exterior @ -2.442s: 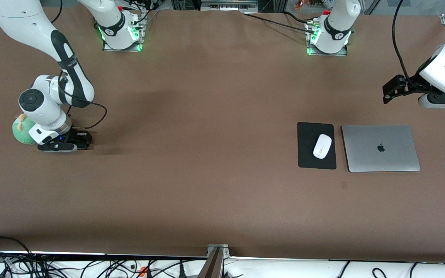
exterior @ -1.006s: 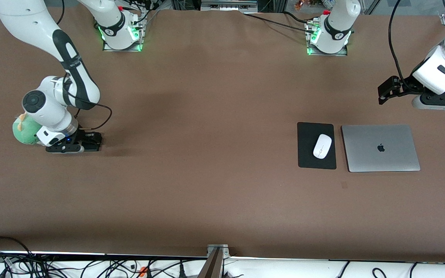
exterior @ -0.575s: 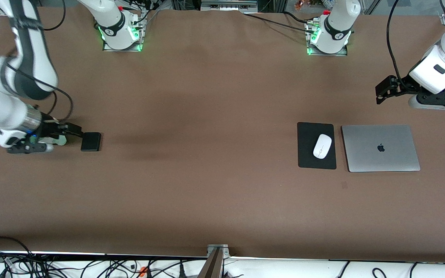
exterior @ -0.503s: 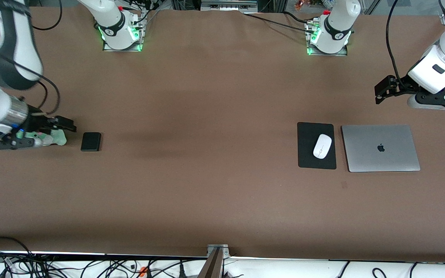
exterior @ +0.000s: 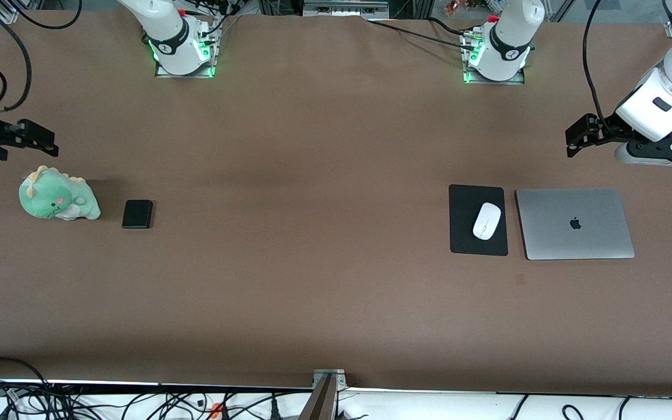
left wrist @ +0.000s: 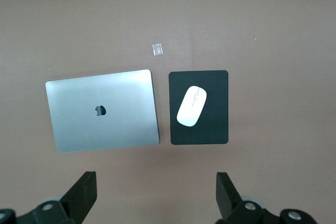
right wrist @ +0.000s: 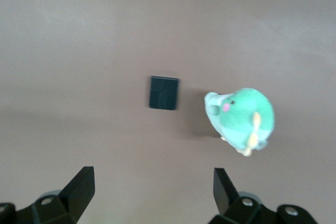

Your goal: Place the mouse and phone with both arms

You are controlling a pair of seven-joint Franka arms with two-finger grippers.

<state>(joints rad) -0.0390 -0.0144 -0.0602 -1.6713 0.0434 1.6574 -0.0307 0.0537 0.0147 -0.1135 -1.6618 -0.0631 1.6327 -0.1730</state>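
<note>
The white mouse (exterior: 486, 220) lies on a black mat (exterior: 461, 227) beside a closed silver laptop (exterior: 574, 223), toward the left arm's end of the table. It also shows in the left wrist view (left wrist: 191, 106). The small black phone (exterior: 137, 214) lies flat on the table beside a green plush toy (exterior: 56, 201), toward the right arm's end, and shows in the right wrist view (right wrist: 164, 93). My left gripper (exterior: 575, 139) (left wrist: 156, 192) is open and empty, up in the air by the laptop. My right gripper (exterior: 39, 140) (right wrist: 152, 187) is open and empty, high above the table near the plush.
The mat (left wrist: 215, 124) and laptop (left wrist: 102, 110) lie side by side. The plush (right wrist: 244, 116) lies a little way from the phone. A small scrap of tape (left wrist: 157, 49) lies on the brown table near the mat. Cables run along the table's front edge.
My right gripper let go of the phone beside the plush, then rose and drew back toward its end of the table. My left gripper shifted slightly sideways.
</note>
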